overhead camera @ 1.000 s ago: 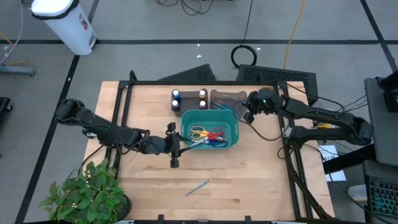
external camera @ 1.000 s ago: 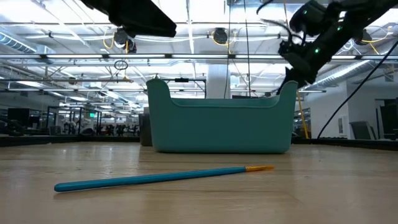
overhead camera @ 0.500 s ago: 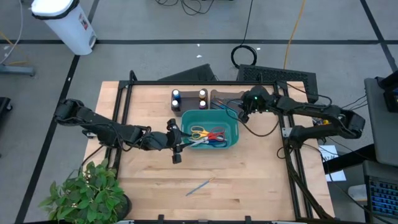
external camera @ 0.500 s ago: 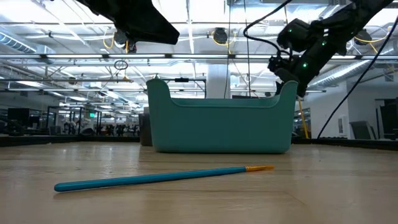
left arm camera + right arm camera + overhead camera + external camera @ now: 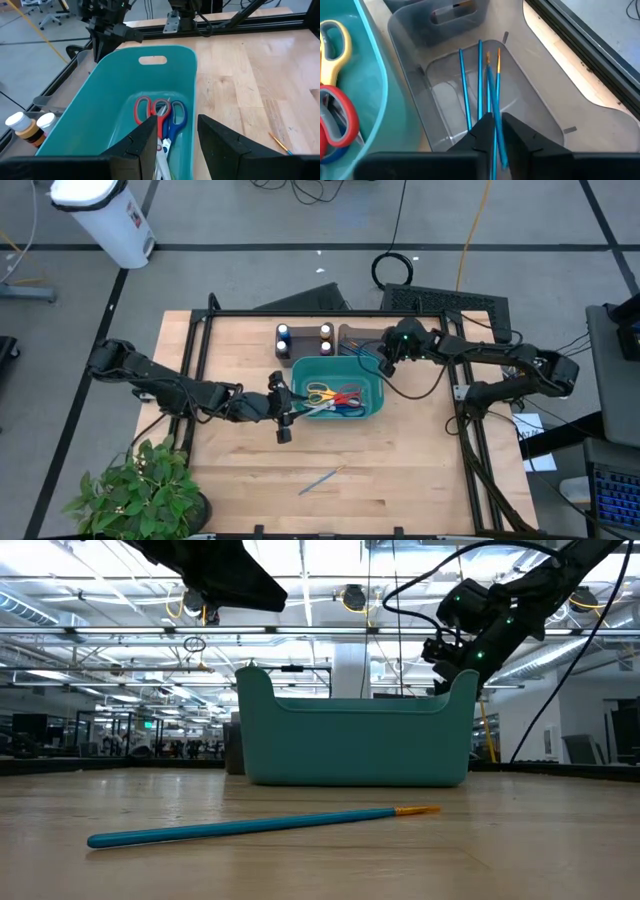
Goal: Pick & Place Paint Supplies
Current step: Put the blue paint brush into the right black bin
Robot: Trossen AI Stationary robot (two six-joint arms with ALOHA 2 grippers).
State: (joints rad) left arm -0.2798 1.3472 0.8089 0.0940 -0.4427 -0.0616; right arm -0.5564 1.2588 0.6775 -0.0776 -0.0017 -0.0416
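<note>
My right gripper (image 5: 495, 118) hangs over the grey tray (image 5: 540, 115) at the teal bin's far right, just opening at a thin blue paintbrush. Several more blue brushes (image 5: 465, 90) lie in that tray. Another blue brush with an orange tip (image 5: 322, 478) lies flat on the table near the front (image 5: 260, 825). Four white-capped paint bottles (image 5: 283, 335) (image 5: 326, 335) stand in a dark holder beyond the bin. My left gripper (image 5: 175, 132) is open above the left end of the teal bin (image 5: 375, 375), over the scissors (image 5: 160, 112). My right gripper is just opening, with a blue paintbrush's handle (image 5: 493, 112) between the two fingers, which lie along it. The brush reaches out ahead of the fingers over the tray, orange-tipped end (image 5: 488, 55) leading. Whether that end rests on the tray floor I cannot tell.
The teal bin (image 5: 355, 740) stands mid-table and holds yellow, red and blue scissors (image 5: 335, 397). A black frame rail (image 5: 300, 313) runs round the table. A potted plant (image 5: 135, 490) sits at the near left corner. Bare wood lies in front of the bin.
My right gripper has moved toward the table's left, from beside the bin's right end to over the grey tray, and has just begun to open. The left gripper has kept its place at the bin's left end.
</note>
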